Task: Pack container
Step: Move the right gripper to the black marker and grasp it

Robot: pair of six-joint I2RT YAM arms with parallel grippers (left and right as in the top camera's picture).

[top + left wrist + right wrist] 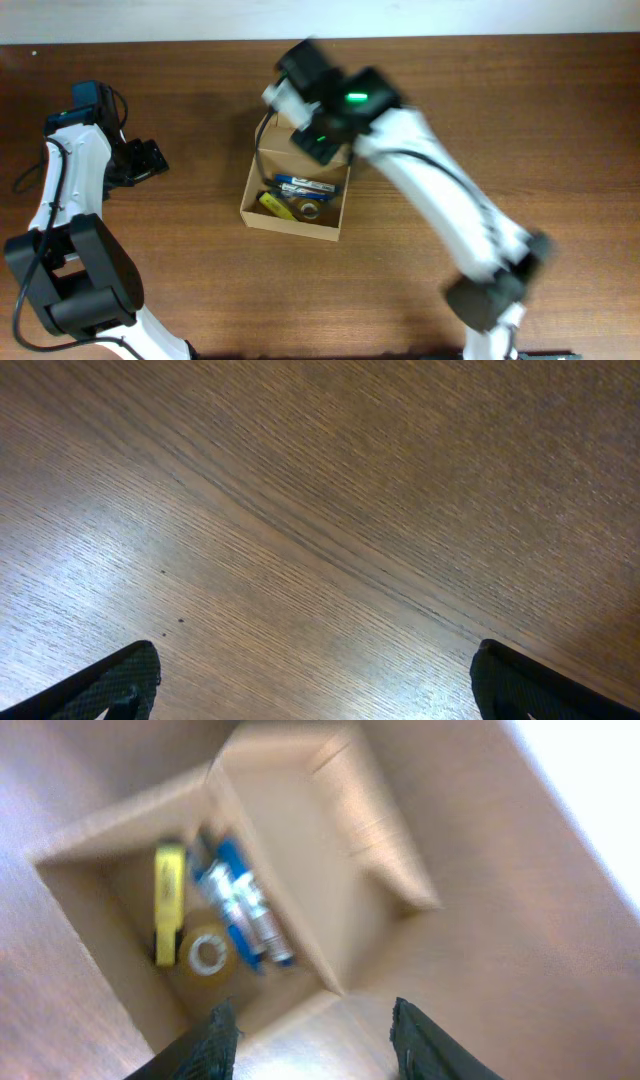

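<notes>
Overhead view shows me the container [292, 228] in the middle of the worktop [560, 120], already holding a marker [168, 892], pens [240, 910] and a tape roll [207, 955], its lid [300, 860] not yet closed. Both the right gripper [315, 1045], above the container, and the left gripper [315, 685], well apart, are released and empty; I judge only closing remains.

Soft, even light fills the room. From overhead the right arm [430, 180] smears with motion blur, while the left arm [70, 170] looks crisp. The right wrist view is blurred throughout, the container [290, 890] soft-edged, the upper right corner washed out white. A pale sheen lies across the table [90, 560] in the sharp left wrist view.
</notes>
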